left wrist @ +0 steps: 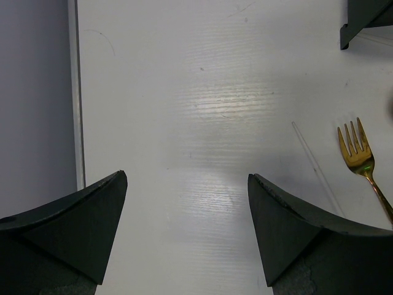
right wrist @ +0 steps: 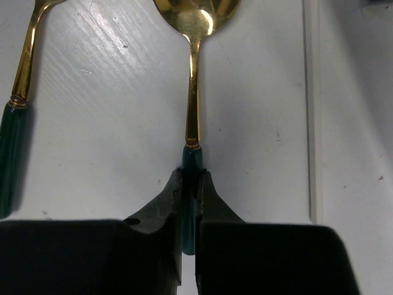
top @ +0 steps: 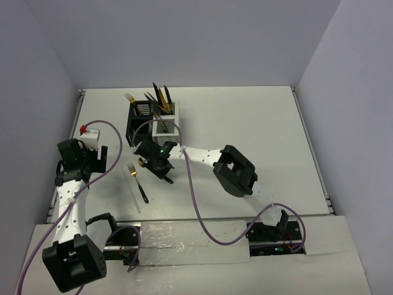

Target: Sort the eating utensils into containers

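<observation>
A gold-headed spoon (right wrist: 191, 74) lies on the white counter (right wrist: 110, 110), its dark handle clamped in the right tool (right wrist: 189, 196); the left tool (left wrist: 187, 233) stands released nearby.

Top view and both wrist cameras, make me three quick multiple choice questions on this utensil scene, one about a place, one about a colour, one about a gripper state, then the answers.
1. Where does the loose fork lie?
A. on the table left of the right gripper
B. in the white caddy
C. behind the caddies

2. What colour is the spoon bowl?
A. black
B. gold
C. white

3. How is the right gripper?
A. wide open
B. out of view
C. shut on the spoon's dark handle

Answers: 1 A, top view shows it flat on the table; 2 B, it shines gold; 3 C, the fingers pinch the handle.
</observation>
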You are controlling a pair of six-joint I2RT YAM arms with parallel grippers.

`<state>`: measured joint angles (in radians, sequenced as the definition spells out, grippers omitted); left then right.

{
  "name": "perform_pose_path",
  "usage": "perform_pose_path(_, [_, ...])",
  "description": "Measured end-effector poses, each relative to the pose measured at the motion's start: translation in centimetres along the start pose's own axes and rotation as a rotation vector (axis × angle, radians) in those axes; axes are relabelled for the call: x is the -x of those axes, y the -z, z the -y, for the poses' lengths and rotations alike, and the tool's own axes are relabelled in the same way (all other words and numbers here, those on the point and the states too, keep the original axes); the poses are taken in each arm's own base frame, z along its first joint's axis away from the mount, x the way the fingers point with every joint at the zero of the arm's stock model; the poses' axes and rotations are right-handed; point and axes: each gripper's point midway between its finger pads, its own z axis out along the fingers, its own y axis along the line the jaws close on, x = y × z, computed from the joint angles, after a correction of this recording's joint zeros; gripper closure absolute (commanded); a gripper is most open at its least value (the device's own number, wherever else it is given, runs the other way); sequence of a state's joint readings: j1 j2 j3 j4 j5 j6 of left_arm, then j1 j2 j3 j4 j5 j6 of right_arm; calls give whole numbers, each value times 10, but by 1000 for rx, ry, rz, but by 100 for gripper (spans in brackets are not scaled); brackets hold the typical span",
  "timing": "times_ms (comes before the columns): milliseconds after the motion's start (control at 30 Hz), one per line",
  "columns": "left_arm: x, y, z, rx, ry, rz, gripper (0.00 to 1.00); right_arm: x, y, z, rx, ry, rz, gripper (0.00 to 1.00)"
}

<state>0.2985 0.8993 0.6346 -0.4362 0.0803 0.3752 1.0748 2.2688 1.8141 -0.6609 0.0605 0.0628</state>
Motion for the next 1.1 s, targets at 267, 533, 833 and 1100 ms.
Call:
perform_pose_path(267, [0, 0, 0, 1, -1, 2, 10, -17, 9, 8, -37, 36, 4, 100])
perform_pose_path(533, [0, -2, 3, -17, 7, -1, 10, 9, 118, 19, -96, 110, 449, 100])
perform_pose_path(833, [-4, -4, 5, -23, 6, -7, 10, 135, 255, 115, -339, -199, 1244, 100])
perform_pose_path(1100, [-12, -5, 8, -28, 0, -21, 10, 155, 155, 169, -448, -303, 1126, 100])
